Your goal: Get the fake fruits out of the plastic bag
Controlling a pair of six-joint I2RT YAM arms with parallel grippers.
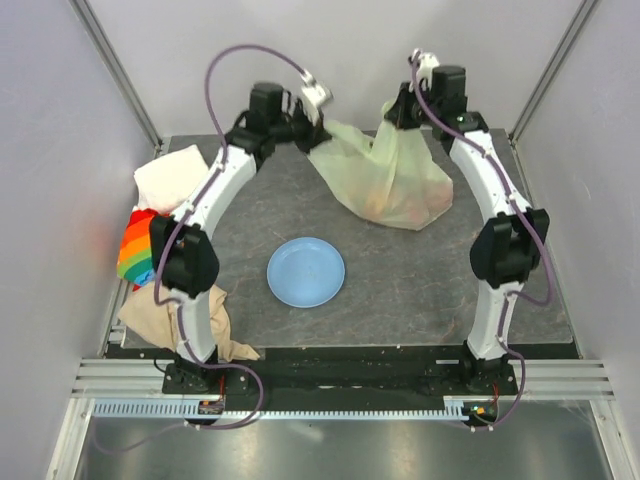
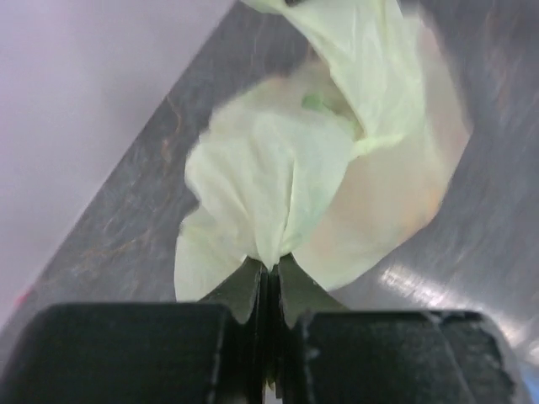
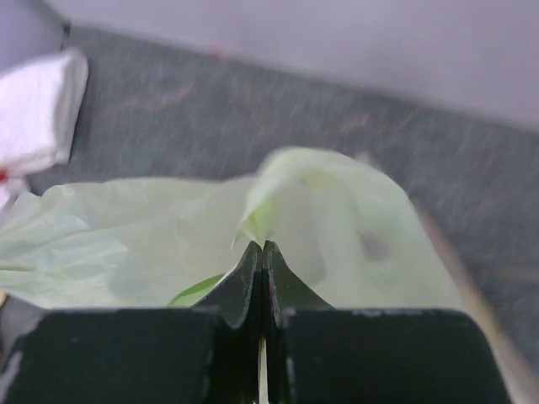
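The left tool [image 1: 314, 128], its arm reaching far across the counter [image 1: 420, 290], is pinched fully closed on a gathered fold of the plastic bag [image 1: 385, 185], which stretches away to that tool's right. The fake fruits [image 1: 395, 208] show only as an orange tint in the sagging belly, below both tools and nearer the right one. The right tool [image 1: 398, 112] is likewise clamped tight on the opposite top edge, so emptying likely means raising one end.

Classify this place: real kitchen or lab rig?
Most likely a lab robot cell, not a home: plain white panel walls on aluminium struts, left arm and right arm bolted to a mounting rail at the table edge, and staged props, a plastic bag and a blue plate.
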